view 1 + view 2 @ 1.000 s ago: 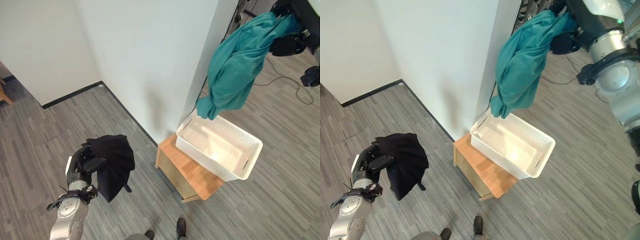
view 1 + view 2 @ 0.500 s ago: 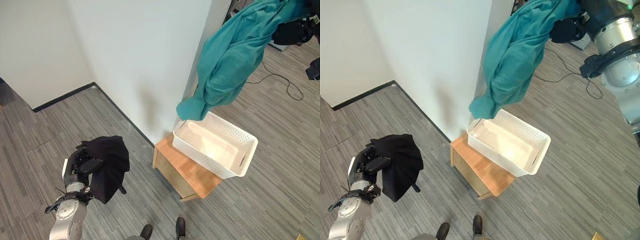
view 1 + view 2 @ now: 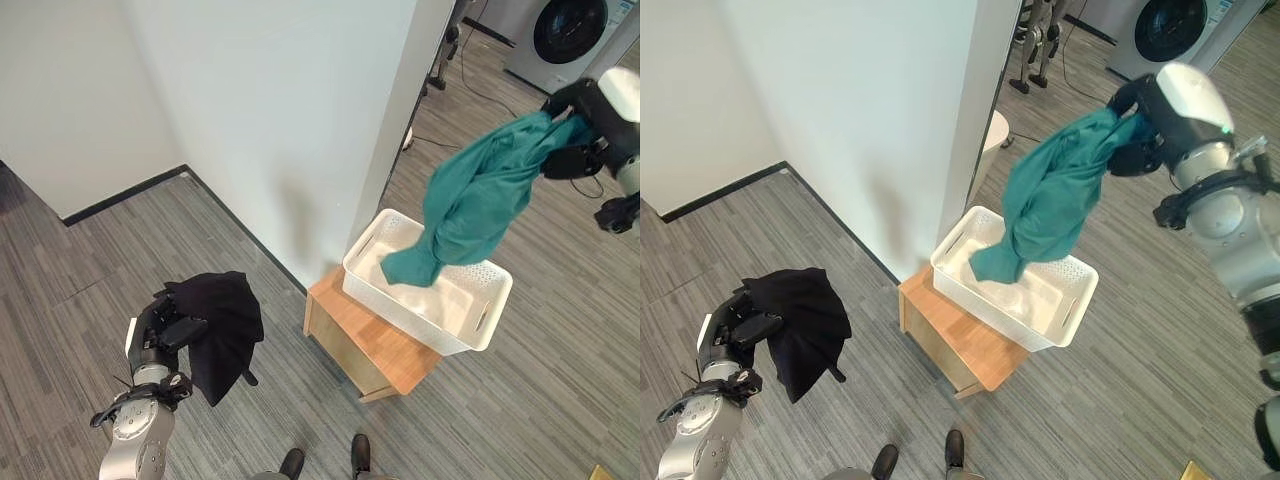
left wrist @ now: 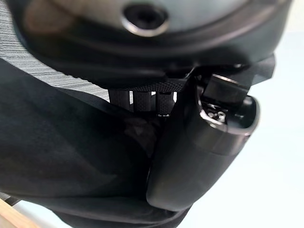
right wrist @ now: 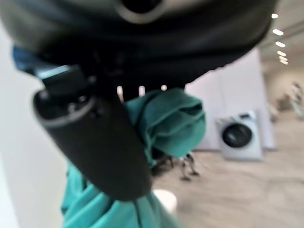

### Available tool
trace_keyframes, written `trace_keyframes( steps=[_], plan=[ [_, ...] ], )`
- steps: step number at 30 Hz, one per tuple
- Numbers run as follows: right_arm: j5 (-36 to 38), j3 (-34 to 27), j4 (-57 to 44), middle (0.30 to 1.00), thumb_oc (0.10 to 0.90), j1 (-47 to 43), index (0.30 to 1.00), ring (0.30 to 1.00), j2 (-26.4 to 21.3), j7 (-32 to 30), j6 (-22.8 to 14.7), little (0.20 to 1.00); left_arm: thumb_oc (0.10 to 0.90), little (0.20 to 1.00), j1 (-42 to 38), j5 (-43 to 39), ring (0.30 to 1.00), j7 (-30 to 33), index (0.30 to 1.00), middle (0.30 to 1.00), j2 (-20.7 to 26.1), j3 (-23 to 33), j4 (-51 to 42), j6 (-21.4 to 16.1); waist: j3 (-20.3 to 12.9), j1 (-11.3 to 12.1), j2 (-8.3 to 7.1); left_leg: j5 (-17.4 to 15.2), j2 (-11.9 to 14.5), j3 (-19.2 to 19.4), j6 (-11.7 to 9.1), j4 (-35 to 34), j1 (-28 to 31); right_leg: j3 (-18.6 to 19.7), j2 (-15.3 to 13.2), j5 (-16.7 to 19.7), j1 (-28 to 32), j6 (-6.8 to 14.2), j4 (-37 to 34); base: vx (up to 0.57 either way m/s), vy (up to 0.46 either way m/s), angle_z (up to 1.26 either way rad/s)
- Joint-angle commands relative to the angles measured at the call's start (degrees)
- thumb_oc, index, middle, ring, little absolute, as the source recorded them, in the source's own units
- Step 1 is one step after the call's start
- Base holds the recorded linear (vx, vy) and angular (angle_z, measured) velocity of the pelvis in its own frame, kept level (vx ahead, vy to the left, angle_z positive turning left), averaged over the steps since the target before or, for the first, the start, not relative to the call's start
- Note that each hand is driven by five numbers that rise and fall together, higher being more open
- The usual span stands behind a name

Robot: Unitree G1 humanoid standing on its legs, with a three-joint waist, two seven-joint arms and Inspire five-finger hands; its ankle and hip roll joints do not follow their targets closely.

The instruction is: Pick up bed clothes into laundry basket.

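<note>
My right hand (image 3: 1137,150), clenched on the teal cloth (image 3: 1050,200), has dropped so its tail now lies inside the basket (image 3: 1077,300), ready to release, while my left hand (image 3: 160,335) grips the black cloth (image 3: 225,325) over the floor

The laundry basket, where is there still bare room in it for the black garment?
The white laundry basket is bare at its near right end, by the handle slot. The far left end is crowded: the teal cloth, held by the right hand, hangs into it. The left hand holds the black garment.
</note>
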Motion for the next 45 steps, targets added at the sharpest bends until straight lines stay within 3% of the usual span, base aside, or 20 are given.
trace_keyframes(
  steps=[1, 10, 11, 12, 15, 19, 25, 28, 32, 34, 35, 37, 39, 40, 41, 42, 45],
  plan=[
    [-1.2, -2.9, 1.3, 0.300, 0.400, -5.8, 0.300, 0.300, -0.9, -1.6, -0.7, 0.300, 0.400, 0.300, -2.4, 0.4, 0.300, -0.6, 0.300, 0.300, 5.5, 0.6, -7.2, -7.6, -4.6, 1.4, 0.41, 0.9, 0.6, -2.2, -3.5, -1.8, -5.3, -0.5, 0.7, -9.6, 2.7, 1.5, 0.9, -0.03, -0.005, 0.02],
    [-4.8, 6.8, 16.1, 0.300, 0.400, -9.0, 0.300, 0.300, 11.8, 1.2, 2.3, 0.300, 0.400, 0.300, -3.0, -0.5, 0.300, -1.2, 0.300, 0.300, 6.2, -1.2, -8.1, -7.4, -3.2, 4.2, 2.31, 2.1, -0.4, -3.0, -3.4, -1.8, -7.5, -1.1, 0.5, -8.9, 1.0, 1.4, 0.7, -0.03, -0.009, 0.04],
    [-4.8, 7.7, 18.5, 0.366, 0.444, -9.7, 0.366, 0.366, 12.5, 1.8, 2.8, 0.366, 0.400, 0.300, -3.3, -0.6, 0.300, -1.3, 0.300, 0.300, 6.5, -1.4, -8.1, -7.4, -3.1, 4.5, 2.41, 2.3, -0.4, -3.1, -3.4, -1.8, -7.7, -1.2, 0.5, -8.8, 0.9, 1.4, 0.6, -0.03, -0.011, 0.06],
    [-4.2, 10.1, 22.8, 0.900, 0.800, -11.6, 0.900, 0.900, 13.8, 3.8, 3.4, 0.900, 0.400, 0.300, -3.6, -0.9, 0.300, -1.4, 0.300, 0.300, 6.8, -1.4, -8.2, -7.3, -3.0, 4.8, 2.50, 2.4, -0.5, -3.1, -3.5, -1.8, -8.0, -1.3, 0.5, -8.8, 0.7, 1.3, 0.6, -0.03, -0.013, 0.07],
    [-0.3, 14.8, 27.4, 0.900, 0.800, -18.5, 0.900, 0.900, 15.4, 6.3, 4.3, 0.900, 0.400, 0.300, -4.0, -1.1, 0.300, -1.6, 0.300, 0.300, 7.6, -1.2, -8.4, -7.1, -2.8, 5.0, 2.36, 2.8, -0.5, -3.1, -3.6, -1.8, -8.6, -1.1, 0.7, -8.6, 0.2, 1.3, 0.5, -0.01, 0.000, 0.05],
    [2.3, 17.1, 26.0, 0.900, 0.800, -21.6, 0.900, 0.900, 15.1, 8.1, 4.8, 0.900, 0.400, 0.300, -4.3, -0.7, 0.300, -1.5, 0.300, 0.300, 7.8, -0.6, -8.3, -7.0, -2.9, 4.6, 2.18, 2.8, -0.4, -2.9, -3.7, -1.8, -8.5, -0.8, 0.9, -8.6, 0.2, 1.3, 0.5, 0.00, 0.000, 0.00],
    [11.0, 18.5, 13.4, 0.900, 0.800, -24.0, 0.900, 0.900, 5.5, 10.7, 3.5, 0.900, 0.400, 0.300, -3.8, 0.3, 0.300, -0.9, 0.300, 0.300, 9.5, 3.4, -10.2, -7.6, -3.0, 2.6, 1.05, 2.2, 0.1, -2.2, -3.8, -1.8, -7.7, -0.1, 1.0, -8.9, 0.9, 1.3, 0.5, 0.00, 0.000, 0.00],
    [13.0, 17.3, 3.4, 0.900, 0.800, -21.5, 0.900, 0.900, -1.7, 11.8, 2.5, 0.900, 0.400, 0.300, -4.4, 1.4, 0.300, -0.7, 0.300, 0.300, 13.2, 6.7, -12.1, -8.3, -3.1, 1.3, 1.18, 1.9, 0.4, -1.6, -3.9, -1.8, -7.2, 0.3, 1.0, -9.0, 1.1, 1.5, 0.5, 0.00, 0.001, -0.01],
    [13.5, 11.6, -5.8, 0.900, 0.800, -14.6, 0.900, 0.900, -7.9, 12.7, 2.0, 0.900, 0.400, 0.300, -6.6, 0.6, 0.300, -1.2, 0.300, 0.300, 17.5, 8.7, -13.4, -8.9, -3.6, 0.1, 1.62, 1.6, 0.6, -1.0, -3.9, -1.8, -6.6, 0.8, 0.8, -9.2, 1.6, 1.8, 0.5, -0.01, 0.004, -0.08],
    [14.6, 8.0, -11.0, 0.900, 0.800, -10.7, 0.900, 0.900, -9.4, 13.1, 1.4, 0.900, 0.400, 0.300, -9.5, 0.8, 0.300, -1.3, 0.300, 0.300, 22.5, 9.2, -13.6, -9.3, -4.3, -1.0, 2.26, 1.4, 0.8, -0.3, -3.9, -1.8, -6.1, 1.2, 0.7, -9.3, 2.0, 2.0, 0.5, -0.02, 0.007, -0.09],
    [14.5, 6.9, -11.4, 0.900, 0.800, -9.7, 0.900, 0.900, -9.5, 13.1, 1.5, 0.900, 0.400, 0.300, -9.7, 0.8, 0.300, -1.3, 0.300, 0.300, 22.8, 9.0, -13.4, -9.3, -4.2, -0.8, 2.05, 1.4, 0.8, -0.3, -3.9, -1.8, -6.0, 1.2, 0.7, -9.3, 2.1, 2.0, 0.5, -0.01, 0.005, -0.06],
    [15.7, 2.3, -15.6, 0.900, 0.800, -5.5, 0.900, 0.900, -10.1, 12.1, 0.8, 0.900, 0.400, 0.300, -13.1, 0.1, 0.300, -2.1, 0.300, 0.300, 29.1, 8.8, -13.4, -9.8, -5.1, -2.1, 2.98, 1.2, 1.0, 0.2, -3.9, -1.8, -5.5, 1.7, 0.6, -9.5, 2.6, 2.1, 0.5, -0.02, 0.008, -0.09],
    [16.9, -5.8, -20.3, 0.900, 0.800, 1.6, 0.900, 0.900, -9.0, 10.9, -0.3, 0.900, 0.400, 0.300, -16.7, -0.2, 0.300, -3.4, 0.300, 0.300, 37.7, 8.3, -14.1, -10.1, -5.9, -3.3, 4.26, 1.4, 1.0, 0.7, -4.0, -1.8, -4.8, 2.1, 0.5, -9.2, 3.1, 2.4, 0.6, -0.06, 0.011, -0.16],
    [16.7, -8.0, -20.9, 0.900, 0.800, 3.9, 0.900, 0.900, -9.0, 10.9, -0.2, 0.900, 0.400, 0.300, -17.3, -0.2, 0.300, -3.4, 0.300, 0.300, 38.1, 7.6, -14.0, -10.1, -6.0, -3.0, 3.83, 1.6, 1.0, 0.7, -4.0, -1.8, -5.0, 2.0, 0.5, -9.1, 2.9, 2.4, 0.5, -0.06, 0.006, -0.07],
    [17.8, -13.3, -22.9, 0.900, 0.800, 8.4, 0.900, 0.900, -6.6, 9.3, -1.1, 0.900, 0.400, 0.300, -20.9, -0.9, 0.300, -4.6, 0.300, 0.300, 44.5, 6.1, -14.4, -10.0, -7.0, -3.8, 4.83, 1.4, 1.1, 1.2, -3.9, -1.8, -4.5, 2.3, 0.5, -9.0, 3.1, 2.6, 0.5, 0.00, 0.000, 0.00],
    [17.8, -13.3, -22.9, 0.900, 0.800, 8.4, 0.900, 0.900, -6.6, 9.3, -1.1, 0.900, 0.400, 0.300, -20.9, -0.9, 0.300, -4.6, 0.300, 0.300, 44.5, 6.1, -14.4, -10.0, -7.0, -3.8, 4.83, 1.4, 1.1, 1.2, -3.9, -1.8, -4.5, 2.3, 0.5, -9.0, 3.1, 2.6, 0.5, 0.00, 0.000, 0.00],
    [19.4, -21.4, -25.6, 0.900, 0.800, 15.8, 0.900, 0.900, -3.2, 7.8, -2.0, 0.900, 0.400, 0.300, -26.5, -3.2, 0.300, -6.2, 0.300, 0.300, 49.4, 2.1, -15.5, -9.9, -8.2, -4.6, 5.49, 1.1, 1.4, 2.2, -3.9, -1.8, -3.6, 2.8, 0.6, -9.2, 3.8, 2.7, 0.6, -0.01, 0.002, -0.08]
  ],
)
